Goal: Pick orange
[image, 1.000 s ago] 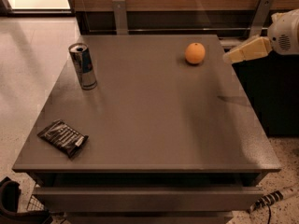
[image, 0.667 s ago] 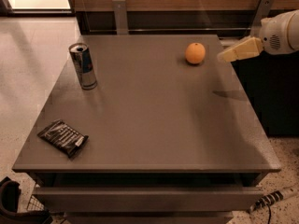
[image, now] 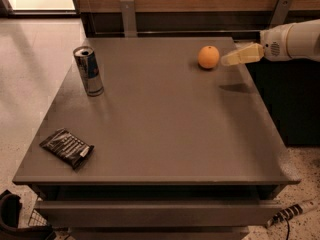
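Now your gripper (image: 225,60) hangs at the far right of the table (image: 165,129), just beside the orange (image: 208,57). It points to the left, directly at the fruit. I judge it is held this way because the white arm (image: 300,39) reaches in from the right edge, so a sideways approach is the shortest way to the fruit. The gripper does not rest on the table: its shadow (image: 235,88) falls on the surface a little nearer to you, apart from it. Whether the gripper is open or closed, you cannot tell from this view, and a small gap seems to separate its tip from the orange skin.

The orange sits free on the far right part of the table, with its dark stem dot turned upward. Because it is round, I think a push from the side can make it roll to the left, so the approach must be gentle.

The drink can (image: 88,70) stands upright at the far left, and the dark snack packet (image: 67,147) lies flat at the near left corner. Both are well apart from the orange, so they should not disturb the grasp. The pick itself is not yet done.
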